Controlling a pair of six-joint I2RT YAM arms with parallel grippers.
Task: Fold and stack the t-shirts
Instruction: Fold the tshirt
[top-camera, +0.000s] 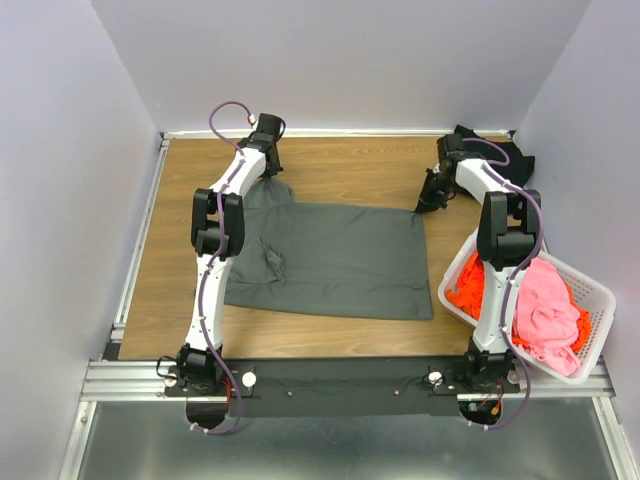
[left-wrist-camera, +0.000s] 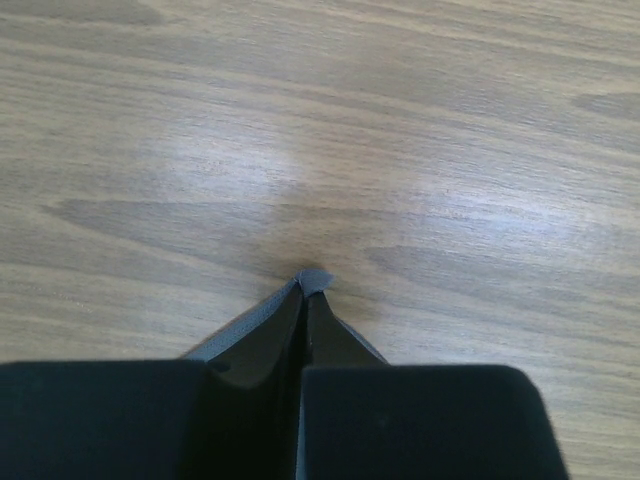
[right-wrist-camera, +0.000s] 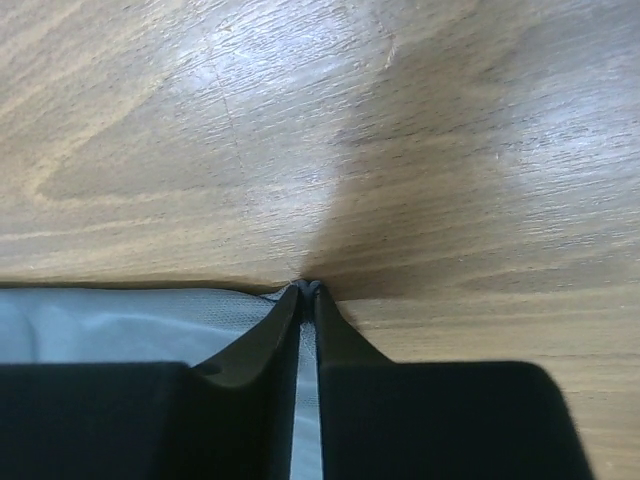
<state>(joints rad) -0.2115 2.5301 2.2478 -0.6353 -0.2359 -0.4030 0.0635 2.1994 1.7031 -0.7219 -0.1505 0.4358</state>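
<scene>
Dark grey cotton t-shirt (top-camera: 340, 260) lies flat mid-table, far hem edge toward the back wall. Both claws are on its far corners:
- left gripper (left-wrist-camera: 310, 283): jaws pressed together, small nub of grey cloth pinched at the tips, low over the wooden tabletop (left-wrist-camera: 400, 130)
- right gripper (right-wrist-camera: 308, 290): same, closed on the grey hem corner, cloth trailing off to its left

Reads as a symmetric two-corner pinch so the half-folded shirt can be pulled straight and toward the back wall. The small bites could slip under tension.

Crumpled black t-shirt (top-camera: 500, 155) sits in the far-right corner, clear of the fold area. Orange t-shirt (top-camera: 465, 290) and pink t-shirt (top-camera: 550, 310) wait in the white slatted plastic basket (top-camera: 600, 300), tilted at the right edge. No stack visible yet.
</scene>
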